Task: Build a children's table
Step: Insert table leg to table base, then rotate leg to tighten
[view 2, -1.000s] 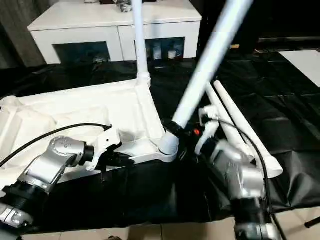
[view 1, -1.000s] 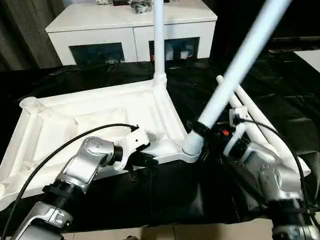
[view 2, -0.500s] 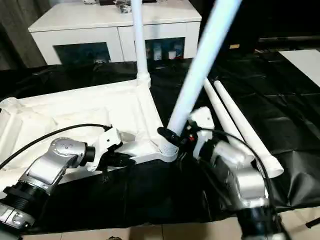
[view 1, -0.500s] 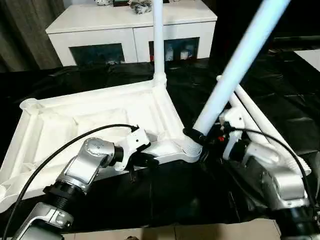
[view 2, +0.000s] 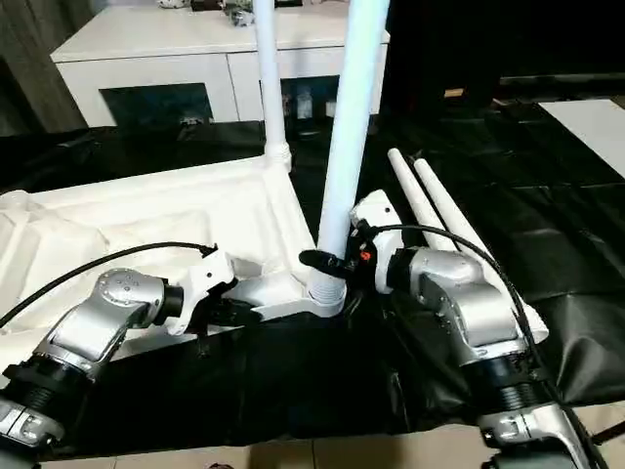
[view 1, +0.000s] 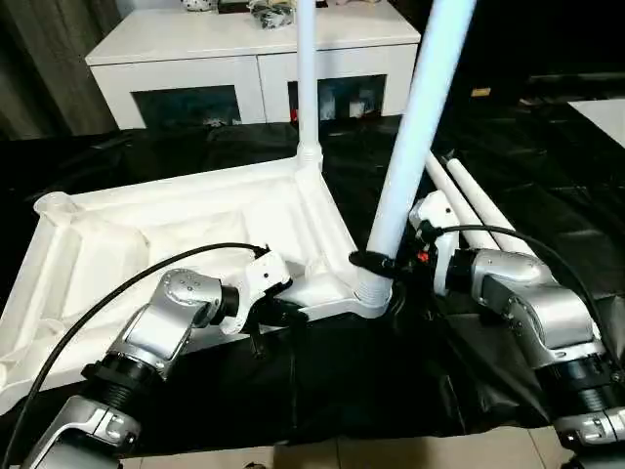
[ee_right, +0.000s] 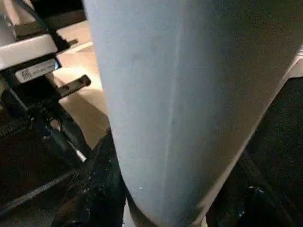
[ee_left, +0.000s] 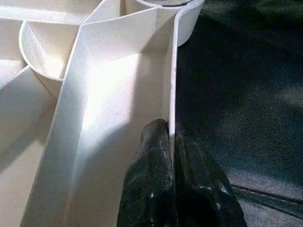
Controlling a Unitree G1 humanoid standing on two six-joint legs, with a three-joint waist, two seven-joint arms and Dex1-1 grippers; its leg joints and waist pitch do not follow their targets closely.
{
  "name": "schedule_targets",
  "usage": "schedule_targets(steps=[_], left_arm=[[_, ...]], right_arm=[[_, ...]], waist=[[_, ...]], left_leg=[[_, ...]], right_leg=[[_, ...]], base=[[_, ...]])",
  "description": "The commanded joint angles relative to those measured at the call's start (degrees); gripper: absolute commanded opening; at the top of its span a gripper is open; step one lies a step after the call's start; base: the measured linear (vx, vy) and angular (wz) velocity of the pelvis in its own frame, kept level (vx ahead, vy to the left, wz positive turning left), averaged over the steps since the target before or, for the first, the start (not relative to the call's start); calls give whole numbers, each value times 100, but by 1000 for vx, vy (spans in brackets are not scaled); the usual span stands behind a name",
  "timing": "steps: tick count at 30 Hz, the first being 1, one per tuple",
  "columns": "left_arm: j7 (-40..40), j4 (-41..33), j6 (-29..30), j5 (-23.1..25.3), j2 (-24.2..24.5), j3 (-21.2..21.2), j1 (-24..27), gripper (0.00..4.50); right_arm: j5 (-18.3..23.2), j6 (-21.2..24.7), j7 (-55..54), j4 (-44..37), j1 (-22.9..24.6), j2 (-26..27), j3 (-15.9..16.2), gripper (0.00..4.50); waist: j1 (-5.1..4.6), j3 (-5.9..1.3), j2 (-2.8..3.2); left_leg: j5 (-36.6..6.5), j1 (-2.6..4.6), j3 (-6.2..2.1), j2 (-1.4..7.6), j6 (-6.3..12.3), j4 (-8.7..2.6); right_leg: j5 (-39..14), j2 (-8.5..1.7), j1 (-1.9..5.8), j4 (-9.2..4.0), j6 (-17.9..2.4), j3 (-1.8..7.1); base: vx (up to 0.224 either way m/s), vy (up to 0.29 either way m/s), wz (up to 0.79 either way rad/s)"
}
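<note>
The right gripper is clamped on one leg standing in the near socket. The left gripper pinches the tabletop rim. Four legs total: two upright, two lying on the black table.

Leg in right tool: from leaning right to near upright in corner socket.

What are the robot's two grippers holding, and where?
The left gripper pinches the tabletop by its near rim. The right gripper clasps a leg near its bottom end, just above the corner socket.
</note>
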Motion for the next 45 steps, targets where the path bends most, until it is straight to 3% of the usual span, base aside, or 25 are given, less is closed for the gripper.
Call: schedule_targets(steps=[1,5,13,14,16,21,25,26,30,32,36,38,39,43,45], left_arm=[[232,-74,-70,-172,63,332,-51,0],[270,-92,-45,-188,88,371,-19,0],[337,-48,-25,-224,16,408,-63,0],[330,-22,-36,-227,7,406,-81,0],[306,14,-59,-225,10,397,-104,0],[197,173,-145,-213,70,385,-213,0],[223,296,-155,-191,105,409,-255,0],[680,489,-14,-70,19,505,-316,0],[1300,637,220,45,-187,628,-375,0],[1876,664,573,148,-500,679,-406,0],[2388,628,942,322,-896,589,-466,0],[2712,618,1109,409,-1110,529,-541,0],[2858,580,1200,450,-1257,477,-581,0],[3023,101,1627,526,-1717,206,-544,0],[3003,-76,1754,561,-1733,132,-493,0]], right_arm=[[-246,306,317,345,500,-84,636,183],[-420,51,371,386,621,-173,776,183],[-308,106,-228,591,799,142,362,183],[-284,119,-251,636,795,174,338,183],[-276,116,-219,659,786,179,352,183],[-339,123,-318,814,715,245,351,183],[-473,81,-687,987,638,395,267,183],[-624,87,-1503,1216,532,704,33,183],[-756,109,-2296,1362,475,1021,-163,183],[-879,55,-3145,1507,437,1422,-341,183],[-982,-31,-4115,1904,235,1891,-532,183],[-1010,-139,-4577,2228,57,2112,-667,183],[-1012,-201,-4795,2458,-70,2216,-724,183],[-927,-266,-5338,3179,-494,2551,-958,183],[-956,-266,-5356,3317,-597,2602,-958,183]], waist=[[21,-299,-108],[19,-290,-91],[0,-290,-66],[-8,-285,-38],[-14,-286,-46],[-39,-246,-59],[-66,-204,-62],[-91,-200,-65],[-189,-182,-62],[-226,-169,-63],[-280,-181,-32],[-282,-187,-26],[-306,-180,18],[-348,-170,18],[-367,-167,-11]], left_leg=[[-1038,166,-154,322,252,-442],[-1264,180,-159,331,152,-465],[-1518,193,-171,326,23,-498],[-1591,196,-173,324,-22,-509],[-1674,201,-181,326,-71,-521],[-2123,235,-192,330,-239,-573],[-2614,312,-219,330,-429,-621],[-2648,298,-236,323,-486,-650],[-2932,299,-286,314,-683,-706],[-3227,344,-306,305,-748,-719],[-3399,331,-351,282,-758,-764],[-3509,390,-342,275,-733,-758],[-3598,400,-355,275,-753,-770],[-3901,409,-374,266,-745,-792],[-3918,369,-394,256,-709,-797]], right_leg=[[-272,-267,139,-423,-1469,111],[-469,-269,122,-450,-1439,117],[-521,-256,116,-464,-1422,117],[-585,-255,105,-474,-1401,120],[-630,-250,107,-473,-1385,116],[-1152,-263,84,-531,-1269,131],[-2010,-298,42,-636,-1080,154],[-2084,-291,52,-638,-1030,146],[-2312,-278,41,-653,-902,119],[-2540,-272,-8,-702,-783,124],[-2549,-267,24,-743,-649,85],[-2483,-256,-25,-787,-643,101],[-2441,-258,-33,-787,-688,88],[-2389,-234,-38,-823,-627,59],[-2414,-245,-18,-839,-579,44]], base=[[0,0,0],[0,0,0],[0,0,0],[0,0,0],[0,0,0],[0,0,0],[0,0,0],[0,0,0],[0,0,0],[0,0,0],[0,0,0],[0,0,0],[0,0,0],[0,0,0],[0,0,0]])
